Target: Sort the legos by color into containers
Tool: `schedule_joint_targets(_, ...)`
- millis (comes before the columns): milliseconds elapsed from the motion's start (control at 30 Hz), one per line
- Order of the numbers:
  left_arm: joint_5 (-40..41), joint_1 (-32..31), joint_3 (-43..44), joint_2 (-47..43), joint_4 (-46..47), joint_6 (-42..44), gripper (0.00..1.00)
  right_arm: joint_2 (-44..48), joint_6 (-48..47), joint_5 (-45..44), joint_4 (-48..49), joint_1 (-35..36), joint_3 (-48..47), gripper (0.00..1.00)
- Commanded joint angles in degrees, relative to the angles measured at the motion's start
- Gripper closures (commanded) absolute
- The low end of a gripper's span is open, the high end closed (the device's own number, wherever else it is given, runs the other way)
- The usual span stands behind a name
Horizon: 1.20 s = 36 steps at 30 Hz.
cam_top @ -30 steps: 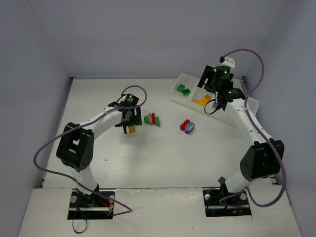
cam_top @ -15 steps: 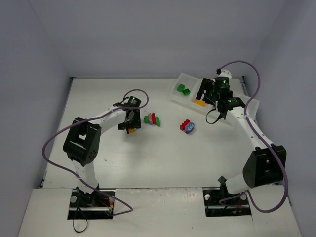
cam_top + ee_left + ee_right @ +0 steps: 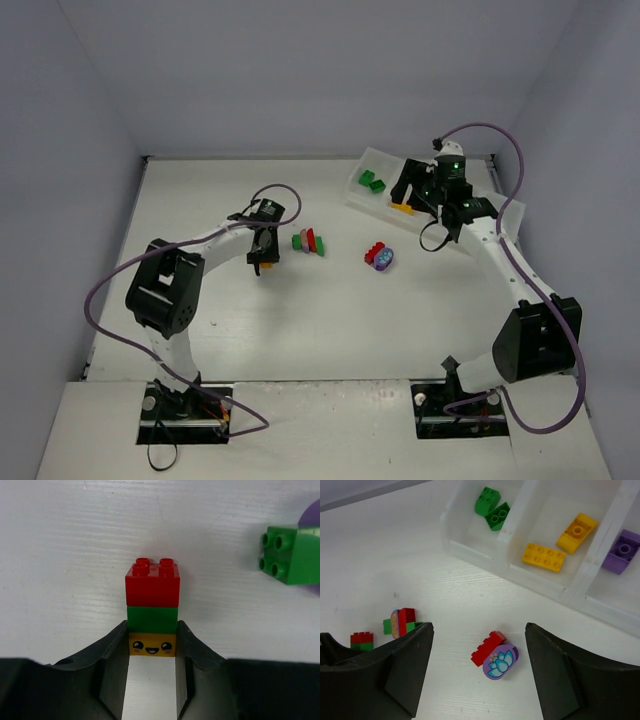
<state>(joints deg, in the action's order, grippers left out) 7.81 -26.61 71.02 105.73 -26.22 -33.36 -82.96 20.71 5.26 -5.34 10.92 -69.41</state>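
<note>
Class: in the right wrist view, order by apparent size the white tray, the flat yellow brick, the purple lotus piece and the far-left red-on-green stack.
1. White tray, largest by far.
2-3. Flat yellow brick and purple lotus piece look alike; the yellow brick is nearer the camera, so unranked.
4. Red-on-green stack, smallest.

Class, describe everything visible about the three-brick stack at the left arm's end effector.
The glossy plastic three-brick stack is a red brick showing four studs at the far end, a green brick in the middle, and an orange-yellow brick printed with a smiling face. The left end effector has black fingers pressing both sides of the orange-yellow brick. White table lies behind it; contact cannot be told.
</note>
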Motion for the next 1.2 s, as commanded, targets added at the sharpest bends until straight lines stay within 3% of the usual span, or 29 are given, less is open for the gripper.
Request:
schedule_joint_targets(0,-0.52,-0.63,-1.41,-7.98,5.11,6.70,1.00,2.72,-0.93,8.08,3.50,0.24,-2.57,0.30)
schedule_joint_targets(200,-8.07,-1.69,-9.14,-21.60,21.80,25.32,1.00,-0.36,0.73,24.16,3.41,1.91,-6.09,0.33)
schedule_joint_targets(433,-21.69,-1.95,-15.39,-32.16,36.23,38.63,1.00,-4.75,3.89,32.35,3.41,9.03,-10.57,0.32)
schedule_joint_targets(667,-28.55,-2.13,-14.86,-33.84,38.96,42.41,1.00,-7.66,6.45,34.91,3.94,14.04,-14.53,0.31)
schedule_joint_targets(1167,-30.84,-5.20,-15.65,-35.07,41.42,41.80,0.99,-10.82,7.86,34.12,6.93,18.35,-15.67,0.32)
